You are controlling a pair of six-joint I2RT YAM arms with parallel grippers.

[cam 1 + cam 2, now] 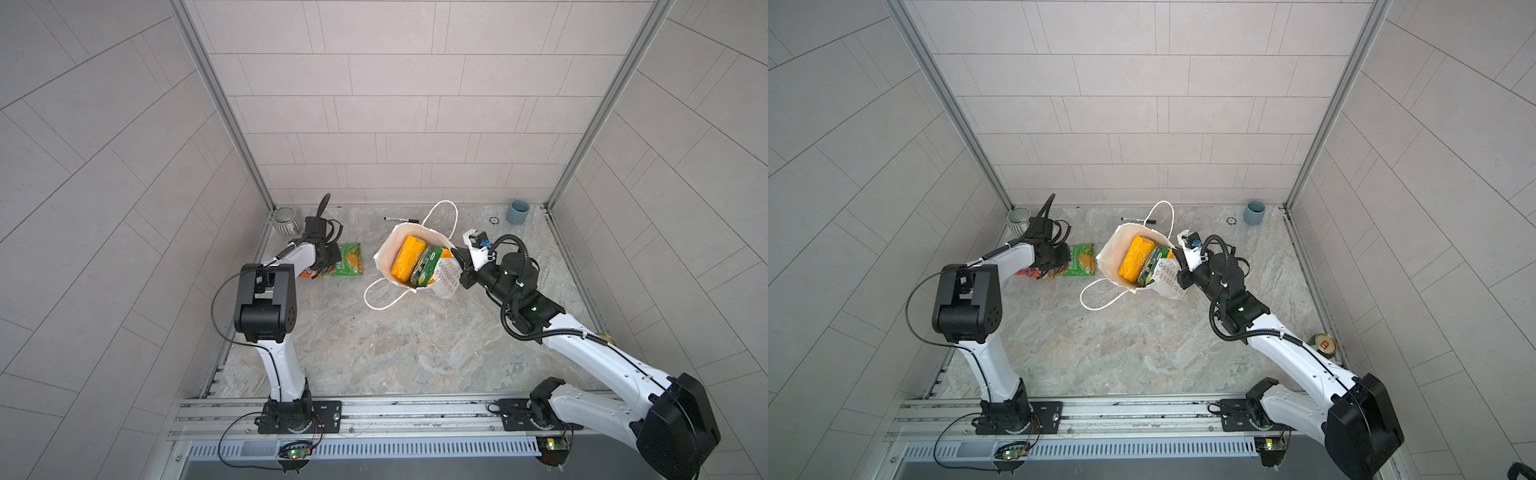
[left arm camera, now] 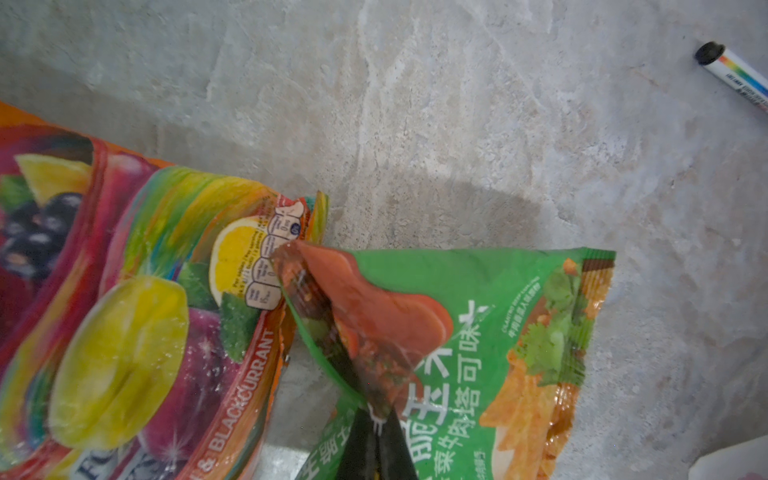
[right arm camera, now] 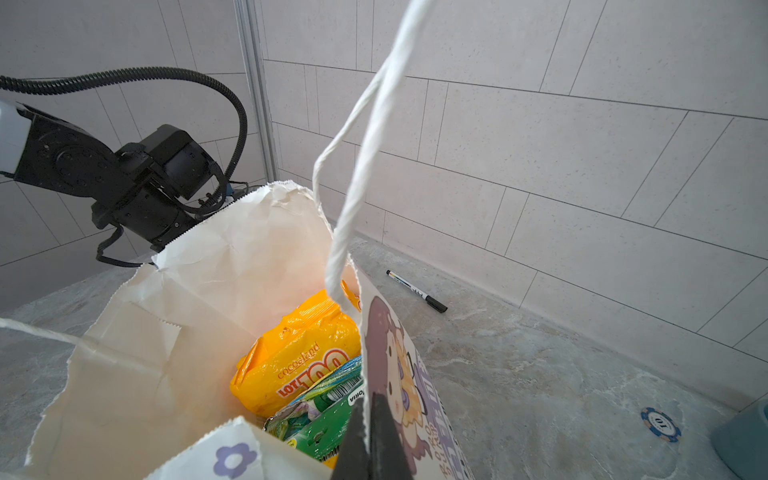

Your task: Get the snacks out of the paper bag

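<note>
Right wrist: snacks (image 3: 291, 365) in paper bag (image 3: 199, 266), right jaws tight on it, left jaws on packet (image 2: 478, 282)

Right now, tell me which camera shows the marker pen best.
The right wrist view: the marker pen lies whole and close on the table. The left wrist view catches only one end; both top views show it small, beyond the paper bag.

The grey marbled tabletop (image 1: 395, 340) carried the standing paper bag (image 1: 384, 253), a green packet (image 1: 351, 259) just beside an orange-and-magenta packet (image 2: 124, 291), a marker pen (image 1: 401, 218), a cup (image 1: 517, 212) and a ribbed bowl (image 1: 286, 220).
</note>
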